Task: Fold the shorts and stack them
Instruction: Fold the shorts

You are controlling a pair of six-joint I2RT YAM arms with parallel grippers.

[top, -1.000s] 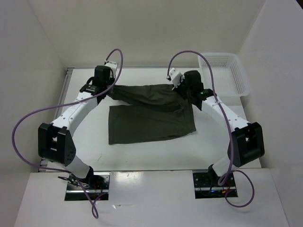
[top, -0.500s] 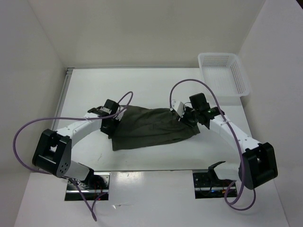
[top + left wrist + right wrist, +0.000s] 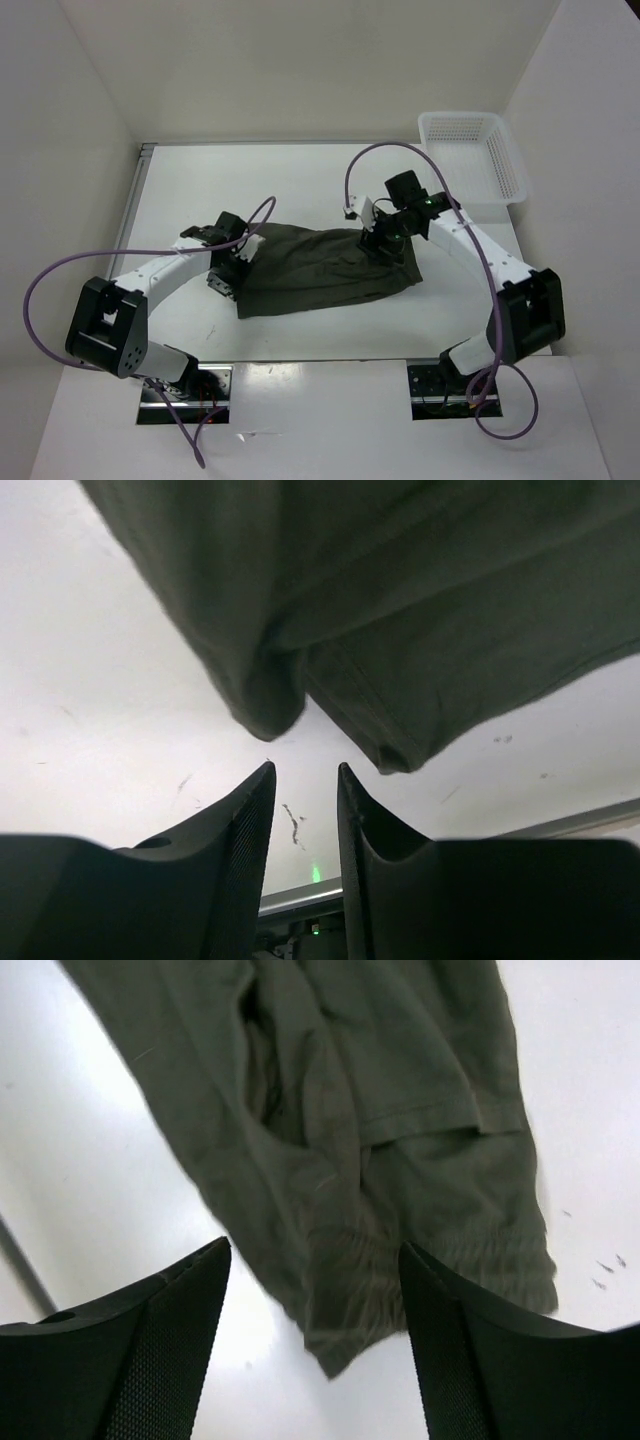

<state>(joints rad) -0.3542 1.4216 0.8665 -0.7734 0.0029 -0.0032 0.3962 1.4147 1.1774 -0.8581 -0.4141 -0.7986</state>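
Observation:
The dark olive shorts point(image 3: 322, 270) lie folded in a wrinkled band across the middle of the white table point(image 3: 300, 185). My left gripper point(image 3: 222, 282) hovers at their left end, open by a narrow gap with nothing between its fingers; in the left wrist view the gripper point(image 3: 305, 780) sits just short of the shorts' point(image 3: 420, 610) folded corners. At the right end, my right gripper point(image 3: 386, 243) stands wide open. The right wrist view shows its fingers point(image 3: 170, 1340) straddling the elastic waistband end of the shorts point(image 3: 370, 1140), without clamping the cloth.
A white mesh basket point(image 3: 500, 160) stands at the far right corner of the table. White walls enclose the table at the left, back and right. Purple cables loop up off both arms.
Both grippers pulled the shorts' far edge toward the near side, folding them in half. Both have opened and let go, and the right one has lifted away slightly.

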